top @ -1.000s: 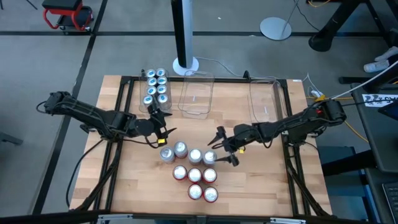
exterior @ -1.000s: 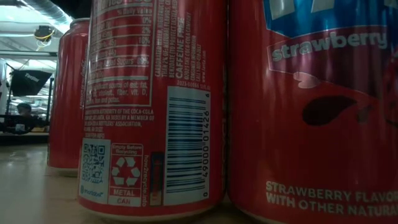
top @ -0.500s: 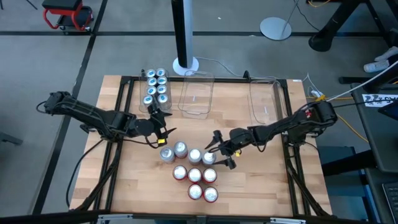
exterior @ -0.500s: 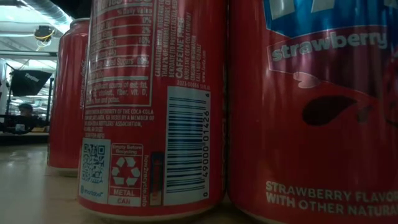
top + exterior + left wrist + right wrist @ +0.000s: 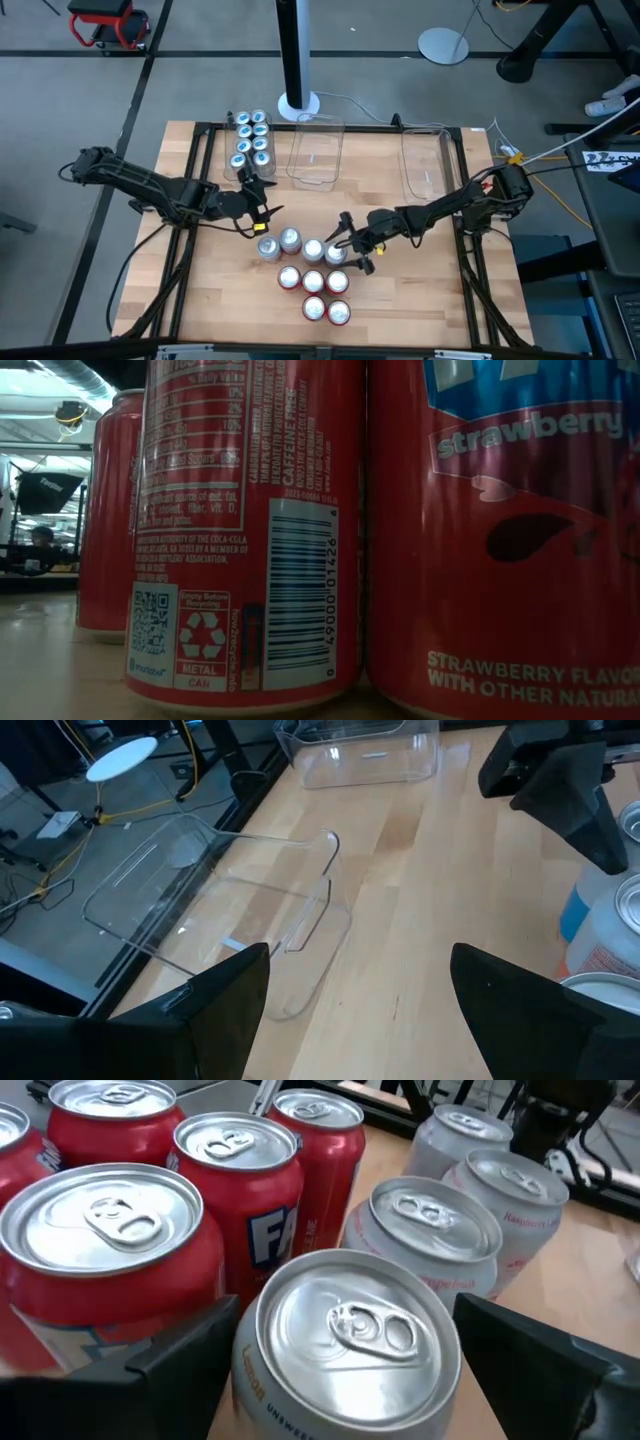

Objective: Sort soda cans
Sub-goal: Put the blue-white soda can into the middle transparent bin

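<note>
At the table's left the left gripper (image 5: 259,207) hangs with its fingers spread and nothing between them, just in front of the tub (image 5: 236,167) that holds the teal-blue cans (image 5: 251,137) and just behind the left end of the loose cans; its own camera looks past those parted fingers at an empty clear tub (image 5: 215,900) on the wood. Next come the unsorted cans in the middle of the table: a row of four silver-grey cans (image 5: 301,245), all upright, and in front of them the five red cans (image 5: 314,294), also upright and packed close. At the right end of the silver-grey row stands the last grey can (image 5: 337,254), and the right gripper (image 5: 353,243) is right at it, fingers wide apart and holding nothing. In the right wrist view that can's silver top (image 5: 348,1333) sits squarely between the two dark fingers, its long axis vertical, so the fingers flank its sides and the can lies straight ahead of the gripper, towards the table's left. The right arm is plainly the nearer one for this can. I judge the next move needs only a slight advance and a squeeze, with care for the neighbouring grey can (image 5: 432,1230) and the red can (image 5: 110,1250), both very close to it. Two further clear tubs (image 5: 424,158) wait empty at the back.
</note>
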You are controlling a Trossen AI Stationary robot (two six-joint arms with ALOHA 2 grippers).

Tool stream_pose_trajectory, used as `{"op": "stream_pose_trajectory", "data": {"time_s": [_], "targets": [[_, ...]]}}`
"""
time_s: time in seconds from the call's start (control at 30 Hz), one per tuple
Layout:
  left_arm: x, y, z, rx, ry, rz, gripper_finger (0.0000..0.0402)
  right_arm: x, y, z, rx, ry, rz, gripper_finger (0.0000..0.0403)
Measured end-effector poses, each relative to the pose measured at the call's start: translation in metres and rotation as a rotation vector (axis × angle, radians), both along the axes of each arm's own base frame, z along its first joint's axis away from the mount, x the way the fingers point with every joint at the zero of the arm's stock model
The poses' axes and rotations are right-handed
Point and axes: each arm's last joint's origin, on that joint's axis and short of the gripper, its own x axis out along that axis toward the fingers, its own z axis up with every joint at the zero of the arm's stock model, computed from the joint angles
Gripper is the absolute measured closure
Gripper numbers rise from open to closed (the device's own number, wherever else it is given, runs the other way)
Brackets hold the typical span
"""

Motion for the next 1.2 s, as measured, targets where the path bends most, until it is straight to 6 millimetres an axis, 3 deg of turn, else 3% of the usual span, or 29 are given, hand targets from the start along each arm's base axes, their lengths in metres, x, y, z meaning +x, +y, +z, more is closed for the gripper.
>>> {"op": "stream_pose_trajectory", "data": {"time_s": [0.17,0.4,0.77,1.2], "targets": [[0.000,0.000,0.000,0.008,0.004,-0.004,0.0101,0.001,0.000,0.002,-0.014,-0.024,0.005,0.0047],[0.000,0.000,0.000,0.008,0.005,-0.005,0.0101,0.000,0.000,0.002,-0.032,-0.032,0.026,0.0125],[0.000,0.000,0.000,0.006,0.004,-0.003,0.0101,-0.004,0.000,0.008,-0.084,-0.036,0.069,0.0125],[0.000,0.000,0.000,0.022,0.013,-0.011,0.0101,-0.038,-0.017,0.073,-0.210,-0.138,-0.011,0.0125]]}}
